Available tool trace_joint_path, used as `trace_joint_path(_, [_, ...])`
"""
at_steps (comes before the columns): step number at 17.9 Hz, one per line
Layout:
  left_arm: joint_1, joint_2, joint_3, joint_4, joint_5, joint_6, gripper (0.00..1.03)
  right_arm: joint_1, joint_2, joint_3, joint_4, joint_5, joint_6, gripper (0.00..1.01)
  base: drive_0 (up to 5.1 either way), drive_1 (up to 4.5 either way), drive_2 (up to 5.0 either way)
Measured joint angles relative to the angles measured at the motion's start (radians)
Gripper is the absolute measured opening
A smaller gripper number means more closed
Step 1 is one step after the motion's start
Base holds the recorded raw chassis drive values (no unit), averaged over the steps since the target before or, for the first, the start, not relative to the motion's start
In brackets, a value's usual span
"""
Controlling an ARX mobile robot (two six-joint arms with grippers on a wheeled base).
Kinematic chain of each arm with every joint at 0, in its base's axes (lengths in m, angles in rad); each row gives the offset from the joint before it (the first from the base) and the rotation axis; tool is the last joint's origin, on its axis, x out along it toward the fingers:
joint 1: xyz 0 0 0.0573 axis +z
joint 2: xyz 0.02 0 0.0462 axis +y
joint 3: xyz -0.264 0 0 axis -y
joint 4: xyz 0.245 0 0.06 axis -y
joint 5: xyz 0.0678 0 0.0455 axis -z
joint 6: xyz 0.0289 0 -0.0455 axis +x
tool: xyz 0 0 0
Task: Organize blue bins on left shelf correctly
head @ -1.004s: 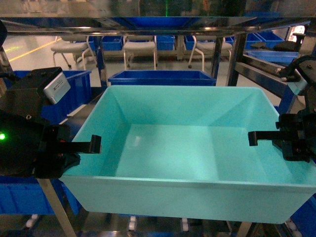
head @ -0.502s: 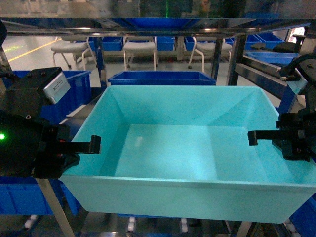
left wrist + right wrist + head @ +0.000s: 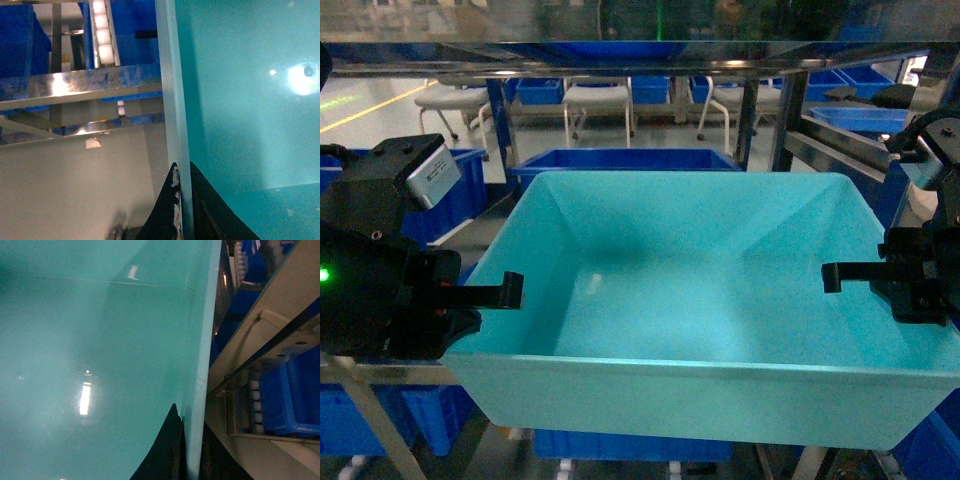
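Note:
A large light turquoise blue bin fills the middle of the head view, held up between both arms. My left gripper is shut on its left wall, and my right gripper on its right wall. The left wrist view shows the bin's thin rim pinched between my left gripper's dark fingers. In the right wrist view the rim runs down into my right gripper, clamped the same way. The left shelf's steel rails and white rollers lie beyond the bin.
A steel crossbar spans the top of the head view. Dark blue bins sit behind the tub and at lower left. A sloping steel rail rises on the right. White chairs stand far back. Another dark blue bin rests on rollers.
The shelf posts, chairs and dark blue bins behind have slid left in the head view. The turquoise bin and both grippers keep the same place in view.

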Motion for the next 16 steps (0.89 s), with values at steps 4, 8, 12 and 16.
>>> trace_joint_path(4, [-0.003,0.000,0.004,0.004,0.002,0.003,0.02,-0.002,0.001,0.001,-0.001,0.000,0.000,0.02,0.0,0.34,-0.4])
trace_joint_path(8, [-0.005,0.000,0.004,-0.001,-0.001,0.003,0.02,-0.001,-0.002,0.001,-0.002,0.000,0.000,0.02,-3.4,2.88,1.0])
trace_joint_path(12, [-0.005,0.000,0.004,0.000,-0.001,0.005,0.02,-0.001,-0.003,0.001,-0.002,0.000,0.000,0.02,-4.5,4.12,0.7])
trace_joint_path(16, [0.002,0.000,0.004,-0.003,0.001,0.010,0.02,0.004,-0.003,0.001,-0.004,0.003,0.000,0.02,-1.7,2.29,-1.1])
